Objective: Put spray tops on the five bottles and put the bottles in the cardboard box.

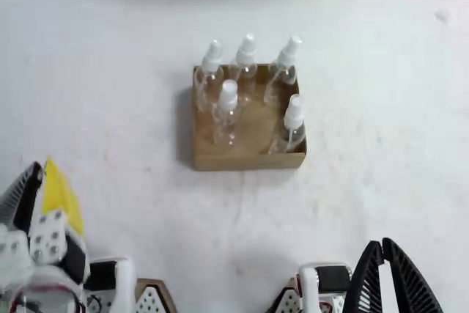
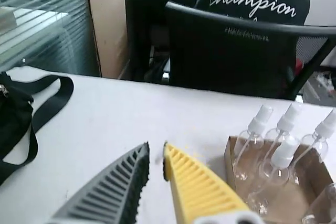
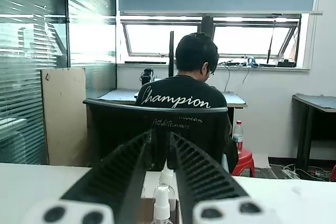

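— Where the white desk [image 1: 110, 71] is concerned, what stands on it?
— One cardboard box [image 1: 249, 160], open-topped, at mid-desk, well apart from both arms.
— And the arms?
— Both at the near edge. The left gripper [image 2: 156, 151] has its grey and yellow fingers drawn nearly together, grasping nothing. The right gripper [image 1: 382, 242] has its black fingers clenched, likewise empty.
— The five bottles [image 1: 226, 121]?
— All inside the box, upright: three along the far wall, one just in front of them on the left, one in the near right corner.
— And the spray tops [image 1: 229, 94]?
— A white one on every bottle.
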`<act>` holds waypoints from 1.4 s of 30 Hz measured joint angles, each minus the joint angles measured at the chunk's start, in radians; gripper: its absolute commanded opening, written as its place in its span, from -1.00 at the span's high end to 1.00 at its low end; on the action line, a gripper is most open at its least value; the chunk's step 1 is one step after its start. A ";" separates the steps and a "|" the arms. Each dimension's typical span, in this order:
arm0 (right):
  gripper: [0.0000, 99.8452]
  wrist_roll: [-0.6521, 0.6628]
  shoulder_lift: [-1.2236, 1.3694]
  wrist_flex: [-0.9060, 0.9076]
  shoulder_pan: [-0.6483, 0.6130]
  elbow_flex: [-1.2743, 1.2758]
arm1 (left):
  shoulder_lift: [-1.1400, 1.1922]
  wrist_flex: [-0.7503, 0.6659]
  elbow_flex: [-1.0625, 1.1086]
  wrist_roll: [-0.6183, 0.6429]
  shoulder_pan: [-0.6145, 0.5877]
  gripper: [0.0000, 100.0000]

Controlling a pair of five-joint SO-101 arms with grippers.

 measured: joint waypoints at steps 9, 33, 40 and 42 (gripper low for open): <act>0.96 0.000 0.000 0.087 0.000 0.000 | -0.430 -0.173 0.241 -0.152 0.000 0.86; 0.97 0.003 0.002 -0.143 0.000 0.744 | -0.451 -0.595 1.284 -0.201 0.018 0.86; 0.97 0.003 0.002 -0.318 0.003 1.097 | -0.450 -0.601 1.473 -0.201 0.146 0.87; 0.97 0.003 0.002 -0.324 0.012 1.120 | -0.450 -0.628 1.508 -0.201 0.150 0.87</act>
